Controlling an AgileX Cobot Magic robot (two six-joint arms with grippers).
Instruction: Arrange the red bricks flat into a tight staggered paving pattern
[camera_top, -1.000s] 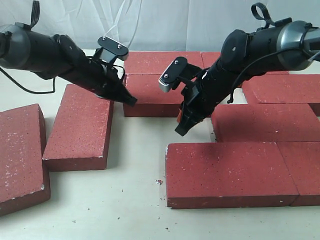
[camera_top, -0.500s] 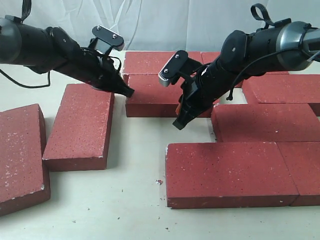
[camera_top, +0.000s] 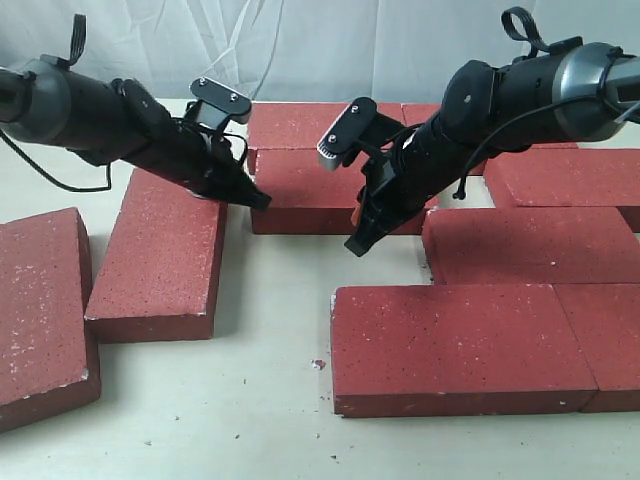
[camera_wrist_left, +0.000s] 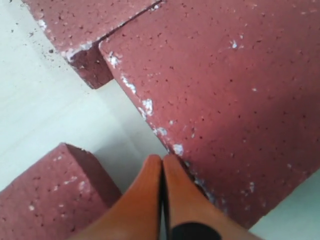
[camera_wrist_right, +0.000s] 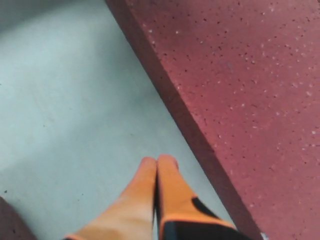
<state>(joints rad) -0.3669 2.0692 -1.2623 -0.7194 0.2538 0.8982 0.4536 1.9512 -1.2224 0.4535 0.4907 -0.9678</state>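
Several red bricks lie flat on the pale table. My left gripper (camera_top: 262, 200) is shut and empty, its tips at the left end of the middle brick (camera_top: 310, 185), in the gap beside the angled brick (camera_top: 165, 250). In the left wrist view the shut left gripper (camera_wrist_left: 162, 158) touches the chipped edge of that middle brick (camera_wrist_left: 225, 85). My right gripper (camera_top: 352, 247) is shut and empty, hovering just off the middle brick's front edge, above bare table. The right wrist view shows the right gripper (camera_wrist_right: 159, 160) beside a brick's side (camera_wrist_right: 240, 85).
A front brick (camera_top: 450, 345) and a right-row brick (camera_top: 530, 245) lie close to the right gripper. A loose brick (camera_top: 40, 310) sits at the far left. More bricks (camera_top: 320, 122) line the back. Small crumbs (camera_top: 318, 364) dot the table (camera_top: 270, 300).
The right gripper has drawn up and back from the table toward the middle brick's front edge. The left gripper rose, then dropped again at that brick's left end. Both stayed shut.
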